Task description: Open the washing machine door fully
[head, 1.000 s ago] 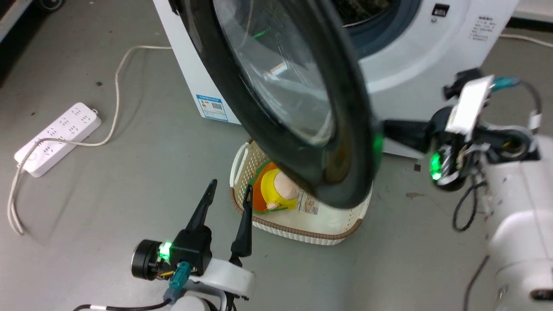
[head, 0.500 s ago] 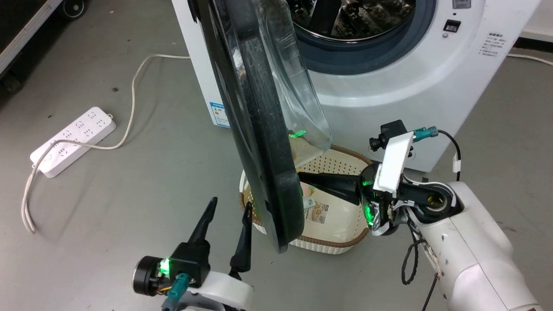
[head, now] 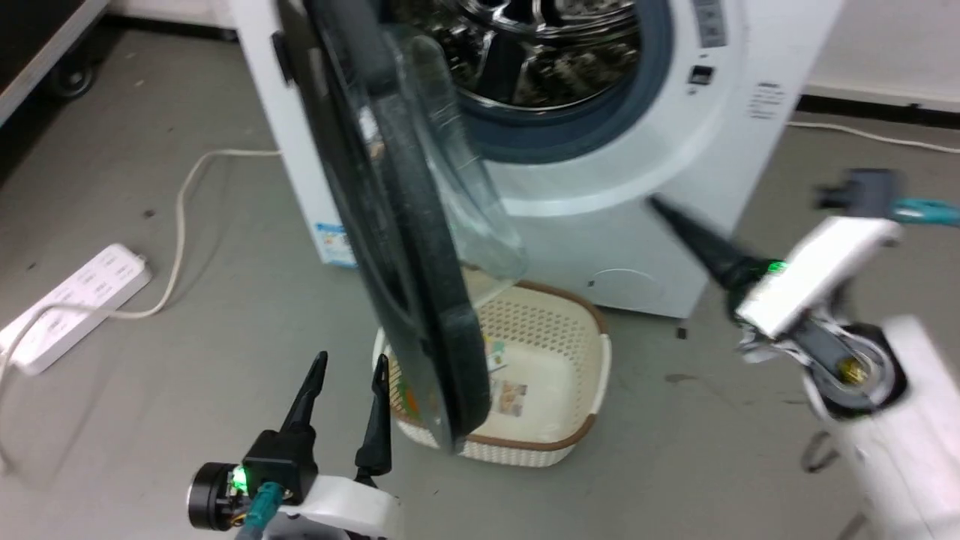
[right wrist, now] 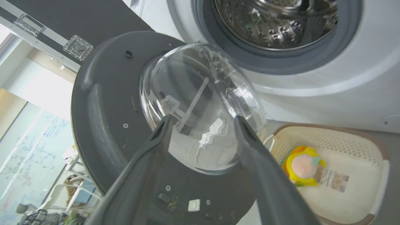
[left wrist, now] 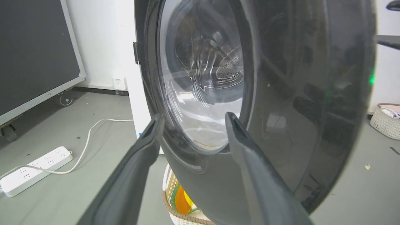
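- The washing machine door (head: 409,300) stands swung out from the washing machine (head: 600,225), roughly square to its front and edge-on in the head view. It is hinged at the machine's left side, and the steel drum (head: 540,45) is exposed.
- The door's lower edge hangs over the basket (head: 596,375) on the floor (head: 187,360). A yellow toy (right wrist: 301,167) lies in the basket.
- My right fingers (right wrist: 262,175) are spread and grasp nothing. They point at the door's inner face and its glass bowl, clear of it, on the side from which a push would carry the door further out.
- My left fingers (head: 306,397) are likewise spread and empty. They sit low on the door's outer side, near the rim; I cannot tell whether they touch it.
- Judgement: the door is about half open. Full opening needs more swing toward my left.
- Caution: my left fingers lie in that swing path and should clear it first.
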You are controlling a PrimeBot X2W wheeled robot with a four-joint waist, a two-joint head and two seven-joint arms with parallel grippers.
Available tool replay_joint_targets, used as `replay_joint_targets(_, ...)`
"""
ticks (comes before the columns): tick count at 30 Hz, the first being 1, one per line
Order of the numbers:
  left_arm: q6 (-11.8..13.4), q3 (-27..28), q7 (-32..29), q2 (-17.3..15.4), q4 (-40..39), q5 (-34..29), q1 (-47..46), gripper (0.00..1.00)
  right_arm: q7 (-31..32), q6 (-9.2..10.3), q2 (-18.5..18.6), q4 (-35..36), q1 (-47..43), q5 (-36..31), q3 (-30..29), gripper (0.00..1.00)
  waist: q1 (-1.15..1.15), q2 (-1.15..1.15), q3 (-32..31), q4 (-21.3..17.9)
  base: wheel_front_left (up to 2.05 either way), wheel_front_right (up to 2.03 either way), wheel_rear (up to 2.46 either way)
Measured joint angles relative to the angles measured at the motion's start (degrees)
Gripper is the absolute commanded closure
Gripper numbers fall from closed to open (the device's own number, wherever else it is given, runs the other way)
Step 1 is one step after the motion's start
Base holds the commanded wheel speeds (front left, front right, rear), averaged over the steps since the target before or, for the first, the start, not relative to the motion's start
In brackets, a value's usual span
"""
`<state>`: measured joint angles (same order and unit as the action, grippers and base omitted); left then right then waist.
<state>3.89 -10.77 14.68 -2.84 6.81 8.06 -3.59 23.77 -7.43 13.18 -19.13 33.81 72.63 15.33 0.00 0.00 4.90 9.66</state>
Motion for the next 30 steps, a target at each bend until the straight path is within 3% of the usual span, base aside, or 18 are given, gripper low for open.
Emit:
replay_joint_targets(6,-0.38,3.12,0.0,-0.05,-0.66,-0.3,0.41,0.0,-21.23,0.0,8.02,11.01,-8.15,-21.35,0.75,0.0,0.0,0.0,-1.73,-3.73,0.0,0.0,0.0)
replay_joint_targets(11,-0.99,5.31,0.0,-0.1,-1.34,-0.31,2.31,0.0,-32.07,0.0,9.07,12.47,-16.79,-38.07,-3.16,0.0,0.0,0.0,-3.31,-6.51,0.0,0.0,0.0)
replay_joint_targets(14,-1.08,6.23,0.0,-0.13,-1.67,-0.4,3.42,0.0,-34.57,0.0,6.41,13.0,-21.63,-46.93,-7.97,0.0,0.0,0.0,-4.08,-7.94,0.0,0.0,0.0)
replay_joint_targets(20,-2.12,6.68,0.0,-0.13,-0.59,0.13,5.24,0.0,-36.84,0.0,-2.41,16.02,-31.76,-60.67,-14.66,0.0,0.0,0.0,-5.32,-9.4,0.0,0.0,0.0)
replay_joint_targets(24,-2.6,6.52,0.0,-0.1,-0.36,0.13,5.87,0.0,-37.73,0.0,-6.81,17.71,-36.02,-66.19,-16.35,0.0,0.0,0.0,-5.41,-9.61,0.0,0.0,0.0)
replay_joint_targets(30,-3.66,5.75,0.0,-0.08,1.48,0.08,5.93,0.0,-38.1,-0.01,-9.0,17.9,-38.51,-70.48,-15.73,0.0,0.0,0.0,-5.52,-9.4,0.0,0.0,0.0)
